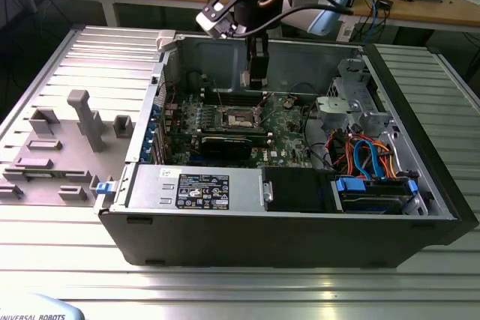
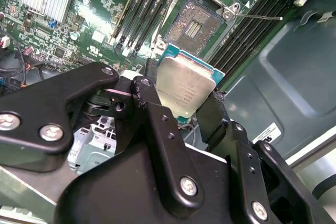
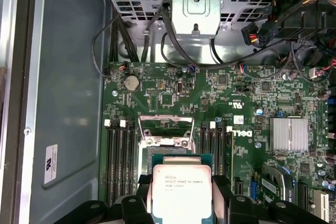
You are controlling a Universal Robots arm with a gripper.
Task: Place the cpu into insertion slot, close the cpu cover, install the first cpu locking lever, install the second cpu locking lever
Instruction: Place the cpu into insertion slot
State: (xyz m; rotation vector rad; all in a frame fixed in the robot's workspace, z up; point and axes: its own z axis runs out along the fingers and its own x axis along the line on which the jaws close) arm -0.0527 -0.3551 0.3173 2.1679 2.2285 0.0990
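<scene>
Exterior view: logged open computer case point(image 1: 225, 234) lying on its side so green motherboard point(image 1: 289, 136) faces up, with gripper point(image 1: 256, 80) reaching down inside above it. Noted in second wrist view insertion slot point(image 2: 197, 22) bare with pin field exposed; in first wrist view cpu cover point(image 3: 165, 115) swung up, presumably to leave a clear path. Found fingers point(image 2: 215, 116) pinched on opposite edges of cpu point(image 2: 184, 90), carried near the slot, apart from it, not yet seated.
</scene>
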